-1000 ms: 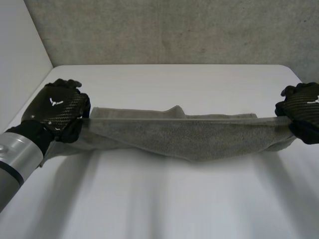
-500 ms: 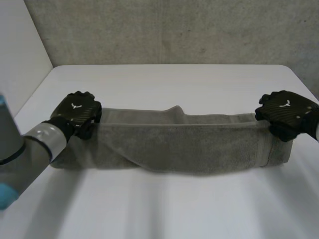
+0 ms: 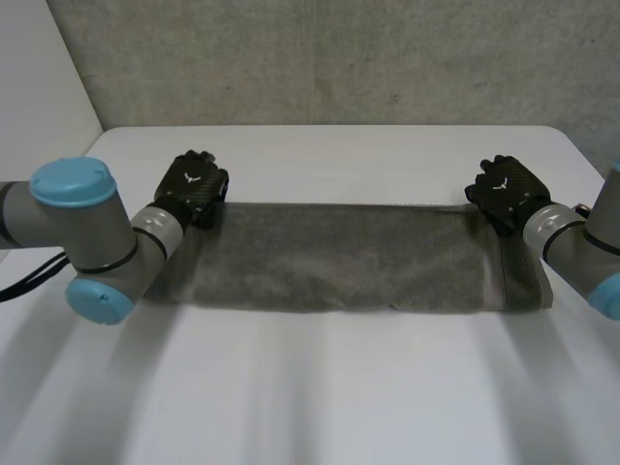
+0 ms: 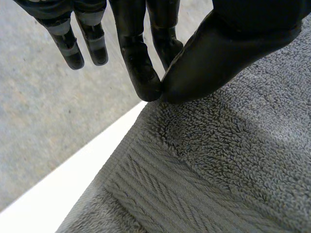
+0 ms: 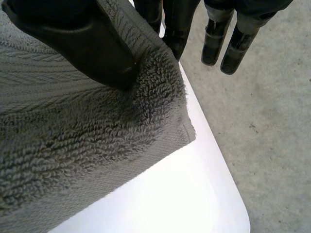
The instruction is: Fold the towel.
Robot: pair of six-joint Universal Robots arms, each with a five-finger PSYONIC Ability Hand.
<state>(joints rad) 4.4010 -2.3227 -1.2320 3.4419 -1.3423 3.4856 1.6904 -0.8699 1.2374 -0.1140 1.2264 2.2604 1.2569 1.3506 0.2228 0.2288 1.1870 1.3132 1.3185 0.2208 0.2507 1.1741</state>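
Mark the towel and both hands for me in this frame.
towel [image 3: 339, 257], head view, middle of the folded cloth.
left hand [image 3: 194, 184], head view, back of the hand.
right hand [image 5: 77, 41], right wrist view, thumb on the towel's corner.

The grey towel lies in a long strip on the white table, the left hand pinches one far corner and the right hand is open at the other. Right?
Not quite: the right hand is not open. The right wrist view shows its thumb pinching the towel's corner against its fingers. The rest holds: long strip on the table, left hand pinching the other corner.
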